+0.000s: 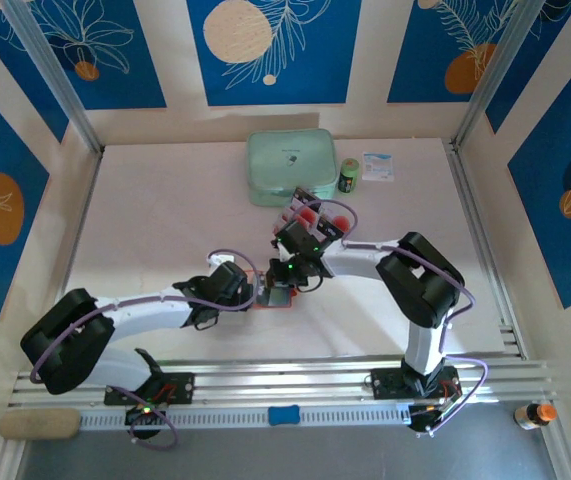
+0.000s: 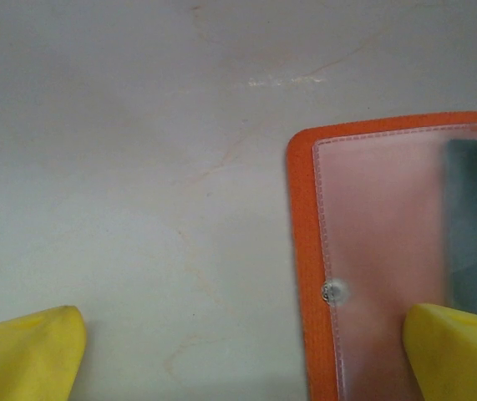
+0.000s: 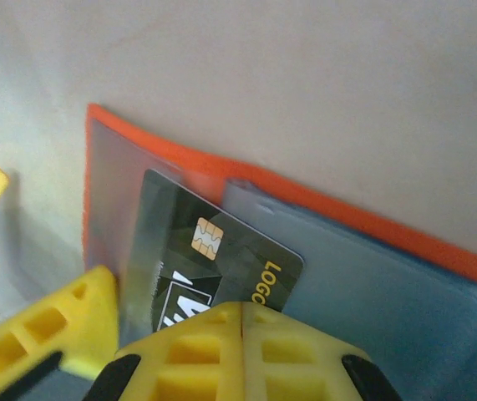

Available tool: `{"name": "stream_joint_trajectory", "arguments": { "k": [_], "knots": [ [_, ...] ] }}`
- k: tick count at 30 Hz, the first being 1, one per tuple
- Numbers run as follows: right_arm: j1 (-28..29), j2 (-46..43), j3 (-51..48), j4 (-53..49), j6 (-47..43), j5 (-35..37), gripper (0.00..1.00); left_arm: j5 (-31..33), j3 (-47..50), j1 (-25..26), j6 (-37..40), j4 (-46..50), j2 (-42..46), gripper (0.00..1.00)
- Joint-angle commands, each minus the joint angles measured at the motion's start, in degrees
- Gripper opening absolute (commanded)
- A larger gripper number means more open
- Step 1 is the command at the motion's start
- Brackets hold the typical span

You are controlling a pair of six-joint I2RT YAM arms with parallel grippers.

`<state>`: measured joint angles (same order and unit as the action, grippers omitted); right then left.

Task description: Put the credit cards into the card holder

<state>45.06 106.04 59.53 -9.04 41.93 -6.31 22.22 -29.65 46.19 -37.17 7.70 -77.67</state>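
the right gripper (image 3: pixel 242 326) is showing its yellow fingers pressed together, the tips bearing on the near end of a dark credit card (image 3: pixel 221 251) with a gold chip. this is looking like a push rather than a pinch. the card is lying roughly halfway under the clear pocket of the open orange card holder (image 3: pixel 163 159), which is resting flat on the counter (image 1: pixel 165 200) between the two arms. the left gripper (image 2: pixel 242 342) is standing spread wide. one finger (image 2: pixel 459 351) is pressing down on the holder's clear pocket beside the snap, and the other is hanging over bare counter. so one card is partly in and is needing to be slid home. further back, more credit cards (image 1: pixel 310 214) are standing in a clear tray (image 1: pixel 295 203) near the mint-green case (image 1: pixel 287 168). those are waiting their turn, so much of the task is looking undone.
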Motion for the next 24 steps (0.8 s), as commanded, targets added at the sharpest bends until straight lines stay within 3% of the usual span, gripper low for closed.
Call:
{"name": "stream_joint_trajectory", "arguments": {
  "k": [1, 14, 24],
  "knots": [
    [1.8, 3.1, 2.7, -2.9, -0.6, -1.7, 0.0, 0.6, 0.3, 0.0, -0.1, -0.6, 0.9, 0.97],
    [2.2, 1.3, 4.2, -3.4, 1.0, -1.0, 0.0, 0.2, 1.3, -3.9, 0.0, 2.7, 7.2, 0.98],
    [2.3, -2.2, 2.1, -3.8, 1.0, 0.1, 0.0, -0.6, 4.2, -5.2, -2.5, 2.9, 5.6, 0.98]
  ]
}}
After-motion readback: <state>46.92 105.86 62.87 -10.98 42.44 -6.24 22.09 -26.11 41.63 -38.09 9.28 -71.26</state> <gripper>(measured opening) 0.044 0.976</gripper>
